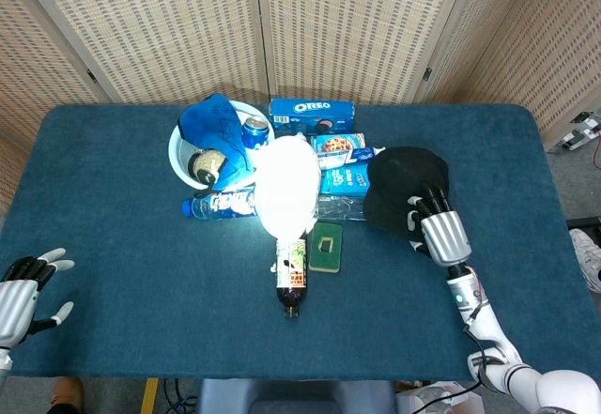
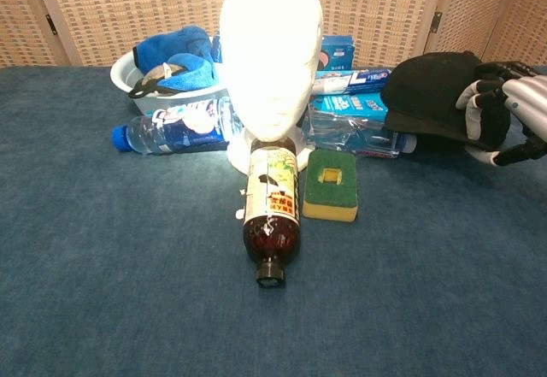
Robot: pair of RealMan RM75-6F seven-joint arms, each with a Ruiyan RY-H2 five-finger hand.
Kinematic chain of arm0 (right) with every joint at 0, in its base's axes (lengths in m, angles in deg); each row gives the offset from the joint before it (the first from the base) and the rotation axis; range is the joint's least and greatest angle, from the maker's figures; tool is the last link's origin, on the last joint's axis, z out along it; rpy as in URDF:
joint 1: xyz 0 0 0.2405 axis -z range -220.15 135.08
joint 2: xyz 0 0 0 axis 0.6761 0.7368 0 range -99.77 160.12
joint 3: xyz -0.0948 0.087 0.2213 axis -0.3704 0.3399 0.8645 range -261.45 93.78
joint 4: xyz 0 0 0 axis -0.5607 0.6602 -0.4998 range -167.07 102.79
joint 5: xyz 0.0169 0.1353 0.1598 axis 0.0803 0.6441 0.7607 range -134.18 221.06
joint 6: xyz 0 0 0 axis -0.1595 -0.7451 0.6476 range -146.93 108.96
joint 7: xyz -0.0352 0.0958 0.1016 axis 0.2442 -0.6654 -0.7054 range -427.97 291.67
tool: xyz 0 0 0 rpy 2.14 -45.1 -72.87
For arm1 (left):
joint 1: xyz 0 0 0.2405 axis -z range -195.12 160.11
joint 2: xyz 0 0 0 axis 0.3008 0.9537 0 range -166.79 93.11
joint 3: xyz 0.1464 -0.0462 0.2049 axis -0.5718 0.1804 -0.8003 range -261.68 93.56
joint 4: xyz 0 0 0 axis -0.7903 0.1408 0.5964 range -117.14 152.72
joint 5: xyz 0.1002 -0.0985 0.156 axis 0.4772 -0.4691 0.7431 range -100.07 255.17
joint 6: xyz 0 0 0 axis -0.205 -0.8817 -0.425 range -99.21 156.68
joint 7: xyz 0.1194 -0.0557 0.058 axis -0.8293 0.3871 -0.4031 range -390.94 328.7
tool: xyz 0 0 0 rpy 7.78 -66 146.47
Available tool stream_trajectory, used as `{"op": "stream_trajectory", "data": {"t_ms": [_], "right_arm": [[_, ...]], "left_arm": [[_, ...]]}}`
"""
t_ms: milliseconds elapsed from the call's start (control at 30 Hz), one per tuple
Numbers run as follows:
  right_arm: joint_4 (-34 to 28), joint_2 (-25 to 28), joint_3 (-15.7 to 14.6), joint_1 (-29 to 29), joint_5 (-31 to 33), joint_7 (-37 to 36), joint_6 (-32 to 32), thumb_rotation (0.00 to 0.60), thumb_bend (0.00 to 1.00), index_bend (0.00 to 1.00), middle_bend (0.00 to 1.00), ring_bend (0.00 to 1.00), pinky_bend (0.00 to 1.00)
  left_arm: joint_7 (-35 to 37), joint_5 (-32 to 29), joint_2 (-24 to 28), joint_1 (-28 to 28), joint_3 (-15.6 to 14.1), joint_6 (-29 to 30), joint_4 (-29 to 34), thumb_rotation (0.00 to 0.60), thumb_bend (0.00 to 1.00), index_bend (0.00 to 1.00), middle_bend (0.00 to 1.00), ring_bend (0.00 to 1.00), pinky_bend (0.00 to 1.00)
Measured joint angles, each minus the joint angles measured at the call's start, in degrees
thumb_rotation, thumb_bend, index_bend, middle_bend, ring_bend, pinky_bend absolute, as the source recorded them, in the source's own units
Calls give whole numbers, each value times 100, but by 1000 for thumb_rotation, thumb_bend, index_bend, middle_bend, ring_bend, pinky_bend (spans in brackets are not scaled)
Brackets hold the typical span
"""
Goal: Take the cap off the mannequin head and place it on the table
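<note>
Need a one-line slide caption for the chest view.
Right hand grips the black cap, now off the bare white mannequin head.

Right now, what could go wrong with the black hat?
The right hand holds the black cap low, close beside the clear bottle and blue boxes. It might drag across them or land on them instead of the table. The mannequin head is already bare, so bumping it looks unlikely.

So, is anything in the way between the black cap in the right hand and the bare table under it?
Partly. The cap in the right hand overhangs the clear plastic bottle; bare table lies nearer the robot.
</note>
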Motion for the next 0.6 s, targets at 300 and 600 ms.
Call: {"op": "stream_trajectory", "data": {"t_ms": [300,600], "right_arm": [[-1228,629,-50,143,78,630,140,600,0,0,0,0,0],[-1970,1126,-91,449,-156,834,-616,600,0,8,46,0,0]], "left_arm": [[1,21,15,11,3,-5,16,600,228,279,168,178,101],[16,35,34,7,36,57,12,600,228,279,168,178,101]]}}
